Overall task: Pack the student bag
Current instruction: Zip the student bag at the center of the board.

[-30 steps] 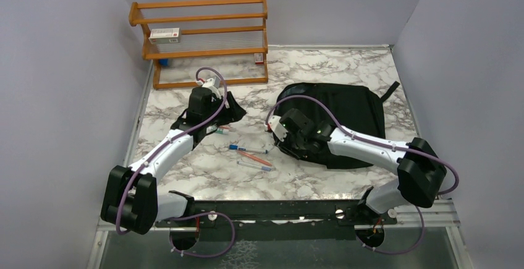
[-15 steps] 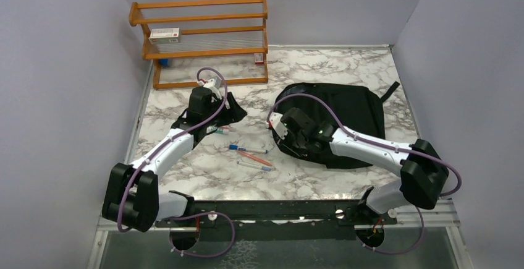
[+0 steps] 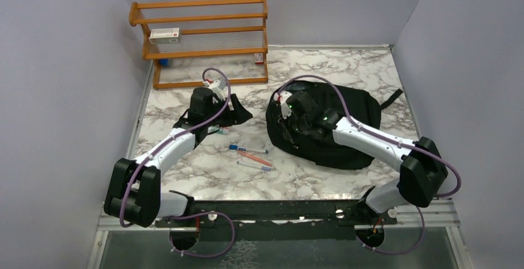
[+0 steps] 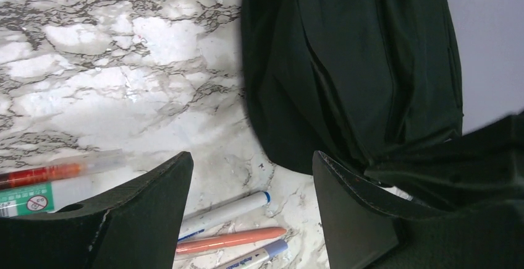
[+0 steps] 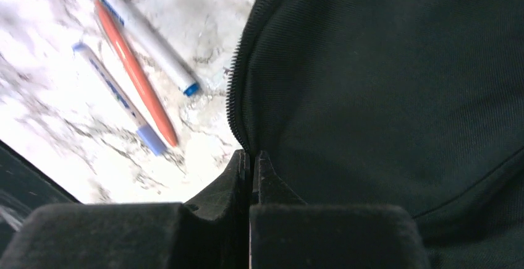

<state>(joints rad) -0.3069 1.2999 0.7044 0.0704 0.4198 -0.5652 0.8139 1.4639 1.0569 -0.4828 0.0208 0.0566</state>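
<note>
The student bag [image 3: 337, 130], large, black and soft, lies on the right half of the marble table. My right gripper [image 3: 285, 106] is shut on the bag's left edge by the zipper [image 5: 238, 77] and holds that edge up, so the fabric bulges. In the right wrist view the fingertips [image 5: 252, 157] are pressed together on the fabric of the bag [image 5: 383, 96]. My left gripper [image 3: 233, 104] hovers open left of the bag with nothing between its fingers [image 4: 252, 161]. Three pens [image 3: 250, 157] lie between the arms. The bag [image 4: 346, 65] fills the upper right of the left wrist view.
A wooden shelf rack [image 3: 204, 40] stands at the back left with a small box [image 3: 164, 33] on it. More pens lie under my left gripper. Grey walls close in both sides.
My right gripper shut on the bag's left edge and moved up and away, lifting the fabric into a bulge. My left gripper shifted slightly to the right.
</note>
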